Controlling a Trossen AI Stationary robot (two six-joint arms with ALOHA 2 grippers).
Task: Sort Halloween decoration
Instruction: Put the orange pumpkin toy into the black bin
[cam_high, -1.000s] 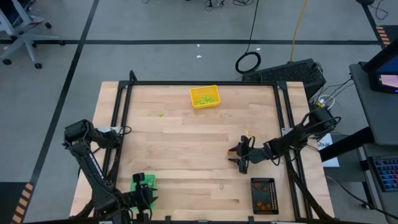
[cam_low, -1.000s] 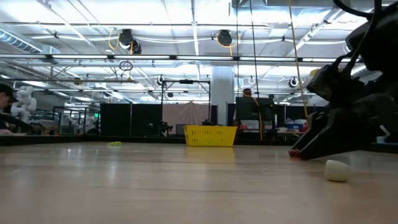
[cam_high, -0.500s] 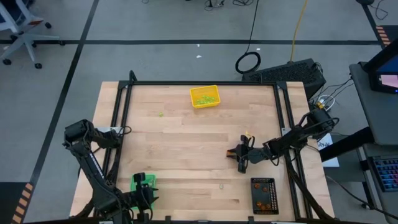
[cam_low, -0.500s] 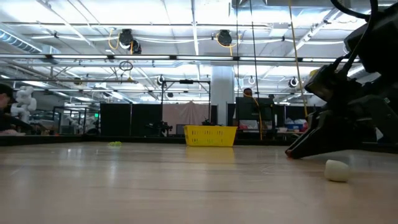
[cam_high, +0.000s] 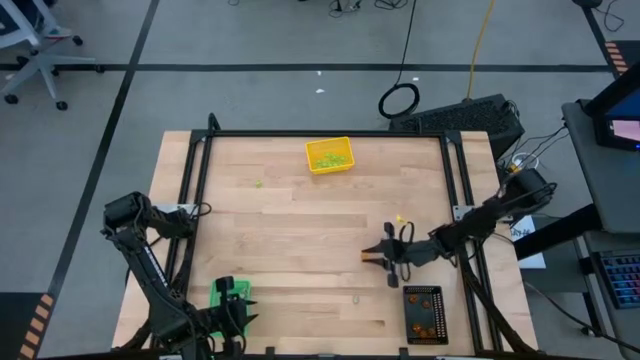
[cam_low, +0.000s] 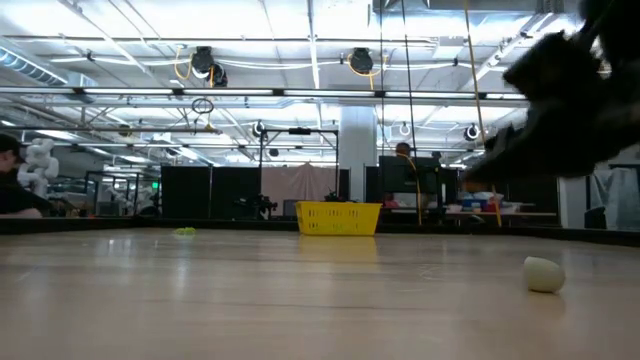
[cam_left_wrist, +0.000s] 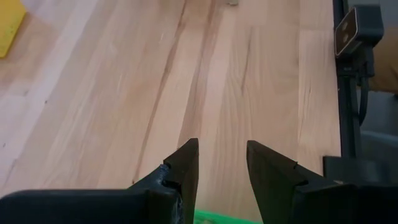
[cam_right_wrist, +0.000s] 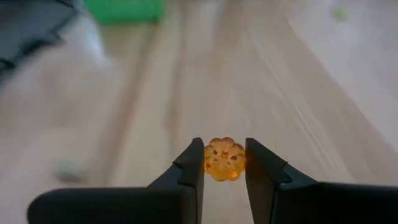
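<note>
- Carrying an orange pumpkin piece (cam_right_wrist: 224, 159), the right gripper (cam_high: 385, 260) has its fingers clamped on it, lifted off the table (cam_high: 290, 230) and just beside the black tray (cam_high: 424, 313), on the side toward the table's middle.
- That tray already holds orange pieces, so the step in hand looks like delivery; next comes a short swing over the black tray's rim, then release.
- A pale piece (cam_low: 544, 274) lies on bare wood near the black tray, unsorted, and a light green piece (cam_high: 259, 183) sits well apart from it, near the yellow tray (cam_high: 329, 156).
- The left gripper (cam_left_wrist: 221, 163) waits far across from the black tray, by the green tray (cam_high: 231, 296), fingers parted and empty.
- Room is open between gripper and black tray; the table's frame rail runs close beyond the tray, so the swing should stay short.
</note>
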